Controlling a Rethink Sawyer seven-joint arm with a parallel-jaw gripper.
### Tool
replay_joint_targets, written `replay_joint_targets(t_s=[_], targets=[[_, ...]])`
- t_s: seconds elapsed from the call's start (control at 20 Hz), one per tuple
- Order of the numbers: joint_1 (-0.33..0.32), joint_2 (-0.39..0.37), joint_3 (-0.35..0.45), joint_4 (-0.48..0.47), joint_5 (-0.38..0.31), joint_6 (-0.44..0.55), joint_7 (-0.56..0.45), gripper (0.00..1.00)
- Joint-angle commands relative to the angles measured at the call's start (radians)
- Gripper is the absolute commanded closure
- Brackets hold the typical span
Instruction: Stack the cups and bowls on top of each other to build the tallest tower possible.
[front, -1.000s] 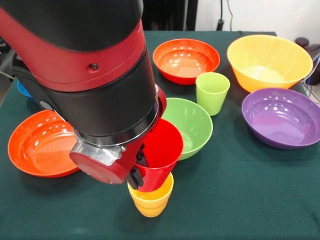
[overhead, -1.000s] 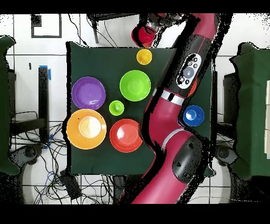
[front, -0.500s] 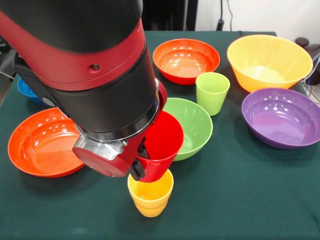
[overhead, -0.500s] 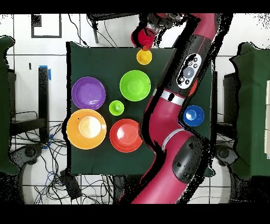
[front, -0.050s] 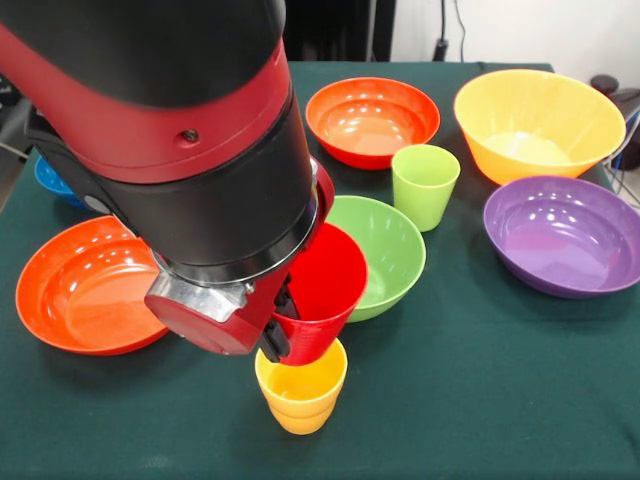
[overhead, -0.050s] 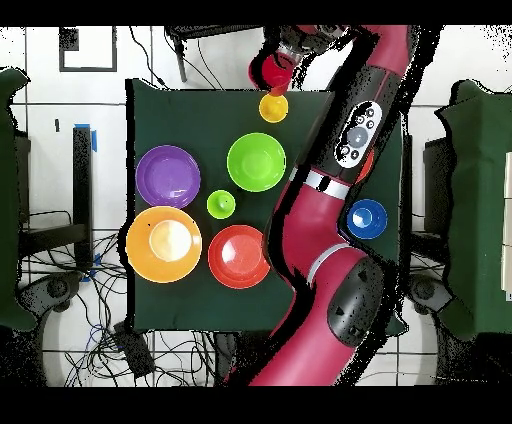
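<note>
Front view, lower centre | gripper (front, -0.050s: 280, 335) pinching red cup (front, -0.050s: 322, 290) by rim, tilted | poised above yellow cup (front, -0.050s: 300, 390) for nesting | not yet seated

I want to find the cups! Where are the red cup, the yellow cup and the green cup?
red cup (front, -0.050s: 325, 275), front view, on its inner wall.
yellow cup (front, -0.050s: 300, 385), front view, on its inside near the rim.
green cup (front, -0.050s: 424, 195), front view, on its outer side.
</note>
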Motion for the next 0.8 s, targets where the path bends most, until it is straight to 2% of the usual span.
replay_joint_targets(t_s=[0.05,0.8], targets=[[0.002,0.014,-0.030,-0.103,-0.082,0.118,-0.229,1.00],[-0.018,0.029,-0.022,-0.103,-0.076,0.140,-0.256,1.00]])
